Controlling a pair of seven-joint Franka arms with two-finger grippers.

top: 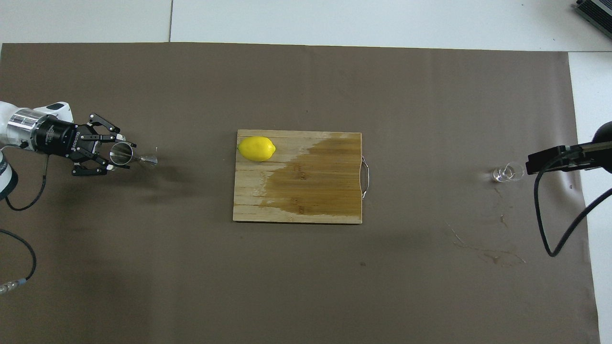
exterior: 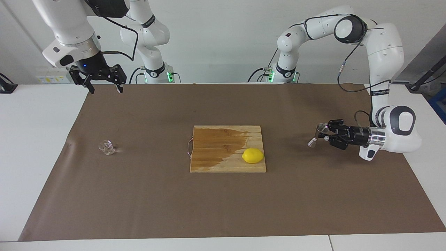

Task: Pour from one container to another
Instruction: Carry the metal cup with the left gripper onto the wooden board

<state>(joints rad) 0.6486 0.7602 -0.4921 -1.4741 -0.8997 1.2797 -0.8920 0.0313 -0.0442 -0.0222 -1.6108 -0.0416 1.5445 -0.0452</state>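
Gripping the small shiny steel hourglass-shaped jigger [exterior: 317,136] around its upper cone, the left gripper [exterior: 326,135] hung low over the brown mat [exterior: 223,205] toward the left arm's end of the table, its wrist lying level. The jigger sat tilted between the fingers, one cone facing up toward the overhead camera, the other pointing toward the wooden cutting board [exterior: 216,164] at the table's middle.

That board carried a dark wet patch and a yellow lemon [exterior: 253,155] near one corner. The small clear faceted glass cup [exterior: 107,147] stood alone on the mat toward the right arm's end, well apart from the jigger. The right gripper [exterior: 104,88] waited high near its base, fingers spread wide and empty.

Judging from this, the pour had not begun. Doing it well would likely mean righting the jigger first, keeping it steady and level, then bringing the glass close above its mouth before tipping slowly.
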